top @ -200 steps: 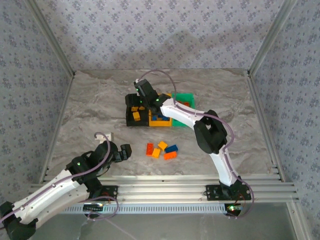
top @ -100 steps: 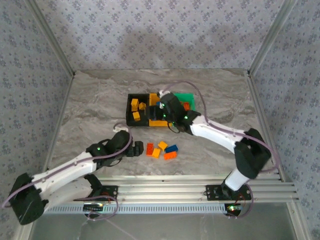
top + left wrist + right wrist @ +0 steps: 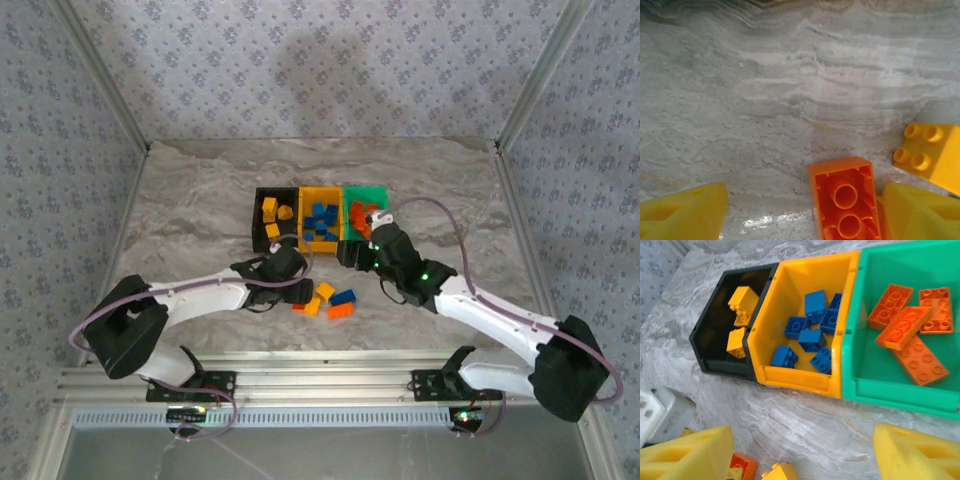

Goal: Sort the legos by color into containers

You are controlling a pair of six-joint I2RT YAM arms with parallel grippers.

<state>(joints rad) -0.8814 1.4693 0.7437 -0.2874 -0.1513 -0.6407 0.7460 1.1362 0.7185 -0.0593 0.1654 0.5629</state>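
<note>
Left gripper (image 3: 297, 292) now reached in among the loose legos (image 3: 331, 301), jaws apart around an upturned red-orange brick (image 3: 844, 200), one finger touching it, right gripper (image 3: 350, 254) drawn back from the containers (image 3: 799, 381), jaws apart, empty

Bare marble ahead, bins wall the far side

Between my left fingers (image 3: 685, 212) lies an upturned red-orange brick (image 3: 844, 200), just beside the right one; a yellow brick (image 3: 927, 152) sits just beyond. The marble (image 3: 790, 100) ahead is free. Before my right fingers (image 3: 685, 455), an open strip runs to the 3 bins (image 3: 800, 375), standing wall to wall
</note>
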